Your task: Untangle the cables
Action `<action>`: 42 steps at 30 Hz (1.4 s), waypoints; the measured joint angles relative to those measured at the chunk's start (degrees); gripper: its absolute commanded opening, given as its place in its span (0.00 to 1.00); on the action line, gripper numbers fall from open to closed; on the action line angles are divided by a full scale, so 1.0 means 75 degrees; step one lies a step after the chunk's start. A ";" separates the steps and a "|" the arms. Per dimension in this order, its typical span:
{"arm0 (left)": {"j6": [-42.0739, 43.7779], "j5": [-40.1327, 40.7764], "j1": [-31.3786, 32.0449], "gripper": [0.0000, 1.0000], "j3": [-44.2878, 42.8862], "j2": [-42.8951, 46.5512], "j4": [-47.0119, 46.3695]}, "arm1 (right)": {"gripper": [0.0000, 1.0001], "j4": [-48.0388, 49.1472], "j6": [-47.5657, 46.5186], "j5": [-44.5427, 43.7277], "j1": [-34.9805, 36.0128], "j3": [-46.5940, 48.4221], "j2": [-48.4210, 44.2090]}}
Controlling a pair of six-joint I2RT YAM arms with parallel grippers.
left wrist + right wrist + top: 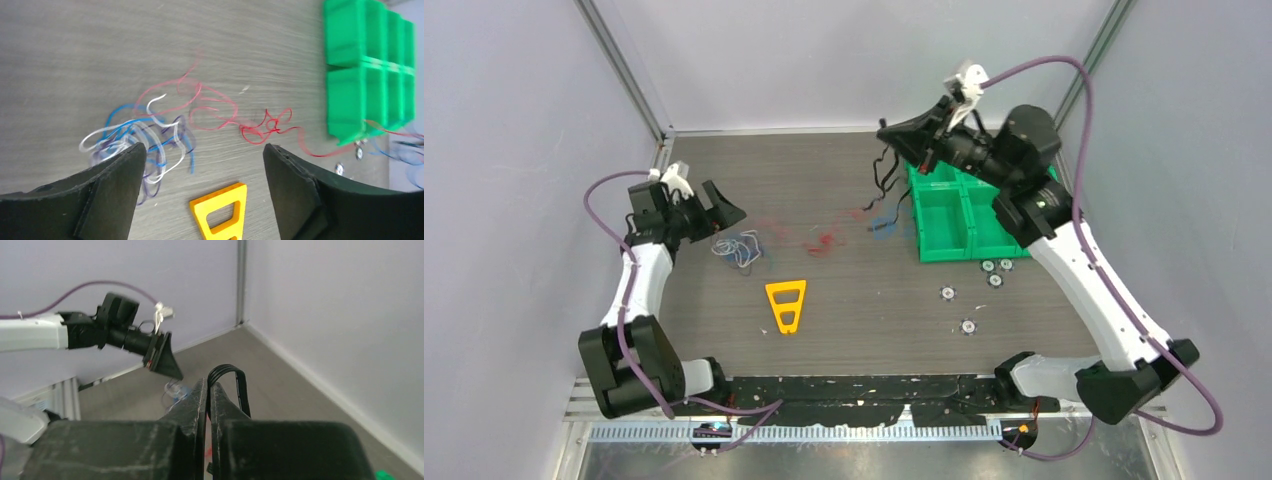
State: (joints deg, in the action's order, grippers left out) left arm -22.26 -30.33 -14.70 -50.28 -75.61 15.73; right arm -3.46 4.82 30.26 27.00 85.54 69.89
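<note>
Our right end effector [207, 385], raised off the desk [864, 300], pinches a black cable [227, 368]; our left end effector [204, 148] gapes wide above the blue-and-white cable tangle [150, 137].

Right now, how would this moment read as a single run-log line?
left gripper: open, by white-blue-purple cable tangle | right gripper: shut on black cable, raised near green bins | red cable: lying loose, ungripped

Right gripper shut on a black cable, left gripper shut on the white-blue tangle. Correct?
No: the left gripper is open above the white-blue tangle, holding nothing, as the left wrist view shows. The right gripper is shut on the black cable.
</note>
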 measured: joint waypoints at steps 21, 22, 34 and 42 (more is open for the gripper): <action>0.2541 -0.2159 0.4561 0.90 -0.0595 0.1620 -0.1851 | 0.05 -0.0233 0.0353 0.1451 0.1309 0.0312 0.0968; 0.2436 -0.1923 0.4741 0.81 -0.0595 0.1492 -0.2069 | 0.05 -0.0201 0.0361 0.1460 0.1364 0.0361 0.0988; 0.3005 -0.0810 0.4832 0.30 0.1198 0.0799 -0.2943 | 0.05 0.0137 0.1017 0.1148 0.1399 0.1897 0.1504; 0.3383 -0.0729 0.4197 0.64 0.2095 0.1134 -0.2483 | 0.05 0.0667 0.1332 0.0880 0.0901 0.2888 0.1565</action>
State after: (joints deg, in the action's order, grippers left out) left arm 3.11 -35.79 16.78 -34.57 -67.11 -2.90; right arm 1.54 14.81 36.86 33.76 107.20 81.62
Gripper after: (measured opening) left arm 0.603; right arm 0.079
